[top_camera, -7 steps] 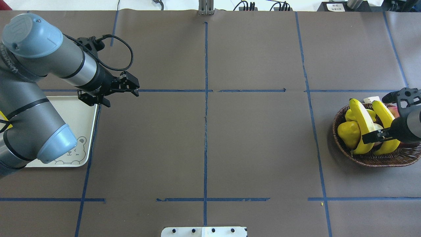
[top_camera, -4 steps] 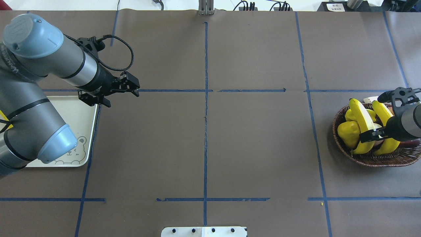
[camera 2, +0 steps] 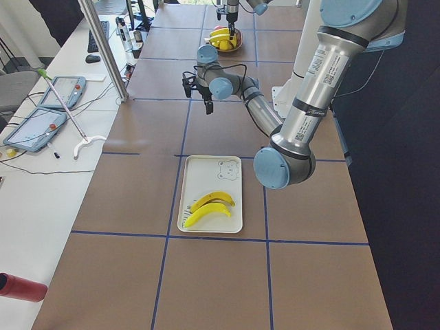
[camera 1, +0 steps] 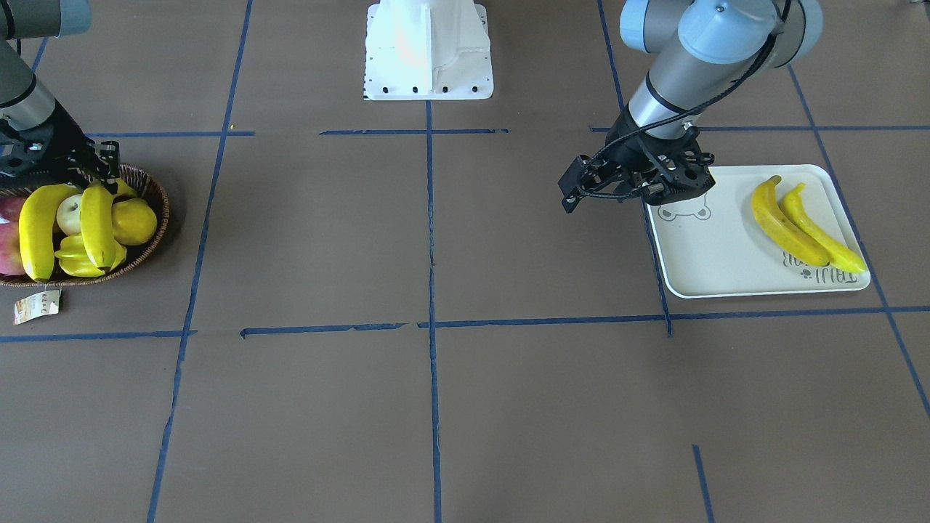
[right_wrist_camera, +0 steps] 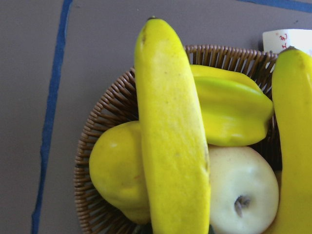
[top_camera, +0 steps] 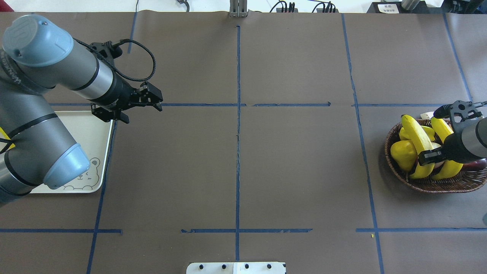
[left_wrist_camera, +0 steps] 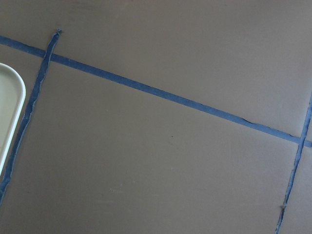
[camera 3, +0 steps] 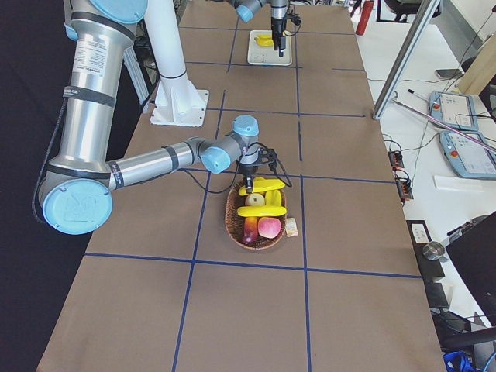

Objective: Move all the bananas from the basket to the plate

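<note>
the brown table (top_camera: 296, 171), marked off with blue tape lines (top_camera: 238, 152), is stretching wide beneath me. my left arm (top_camera: 45, 87) is reaching over one end of it and my right arm (top_camera: 468, 142) is bending down at the other end, the two well apart. the plate (camera 1: 726, 247) is lying flat under my left arm, and the wicker basket (top_camera: 437, 185) is sitting under my right. two of the bananas (camera 1: 788, 226) are lying side by side on the plate, touching along their lengths and partly covering its grey lettering. the other two bananas (top_camera: 416, 133) are resting in the basket on top of the other fruit, one at each side of my right wrist. my left claw (top_camera: 156, 103) is hanging over bare table just past the plate's corner, gripping nothing that i can see, and i cannot tell whether it is released or clenched. my right claw (top_camera: 425, 156) is hovering low at the banana nearer the table's middle, which is filling my right wrist view, and i cannot tell whether it is clenching that banana or not. beneath the bananas a starfruit (right_wrist_camera: 234, 107), a yellow lemon (right_wrist_camera: 117, 170) and a pale apple (right_wrist_camera: 243, 190) are crowding together, with a red apple (camera 3: 269, 226) at the basket's far side. a small paper tag (camera 1: 36, 305) is lying on the table just beside the basket.
</note>
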Tool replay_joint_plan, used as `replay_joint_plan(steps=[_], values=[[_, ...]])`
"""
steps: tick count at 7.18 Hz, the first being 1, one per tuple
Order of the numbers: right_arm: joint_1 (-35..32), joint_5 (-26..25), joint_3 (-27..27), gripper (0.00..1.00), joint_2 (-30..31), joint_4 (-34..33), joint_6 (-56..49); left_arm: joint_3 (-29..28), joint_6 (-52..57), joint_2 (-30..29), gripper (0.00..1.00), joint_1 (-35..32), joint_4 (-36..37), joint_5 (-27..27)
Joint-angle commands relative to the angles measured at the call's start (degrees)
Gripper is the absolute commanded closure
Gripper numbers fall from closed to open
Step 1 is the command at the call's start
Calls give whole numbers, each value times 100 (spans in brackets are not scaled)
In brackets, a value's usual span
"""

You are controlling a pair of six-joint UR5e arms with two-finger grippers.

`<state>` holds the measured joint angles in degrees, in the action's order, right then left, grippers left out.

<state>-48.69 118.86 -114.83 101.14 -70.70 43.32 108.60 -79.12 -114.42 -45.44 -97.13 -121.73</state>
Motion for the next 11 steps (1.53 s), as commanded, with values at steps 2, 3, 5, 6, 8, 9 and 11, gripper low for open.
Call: replay_joint_plan(steps=[2, 3, 5, 6, 8, 9, 11], values=[[-1373, 1510, -276, 100, -77, -49, -121, 21, -6, -19, 0, 0, 1, 0], [-1615, 2056, -486, 100, -155, -49, -131, 82, -7, -80, 0, 0, -8, -9], [-1155, 2080, -392, 100, -1100, -23, 35, 101, -320, -81, 0, 192, -1569, -18], [-690, 2027, -287, 100, -1688, 20, 637, -344, -1019, -81, 0, 211, -3217, -9], [162, 1504, -189, 100, -2640, 12, 1658, -1066, -1938, -351, 1, 289, -4926, 9], [654, 1030, -172, 99, -3000, -31, 1984, -1199, -1958, -623, 1, 299, -4921, 18], [1097, 674, -154, 100, -3398, -41, 2513, -1253, -2158, -1063, 1, 744, -4903, 549]])
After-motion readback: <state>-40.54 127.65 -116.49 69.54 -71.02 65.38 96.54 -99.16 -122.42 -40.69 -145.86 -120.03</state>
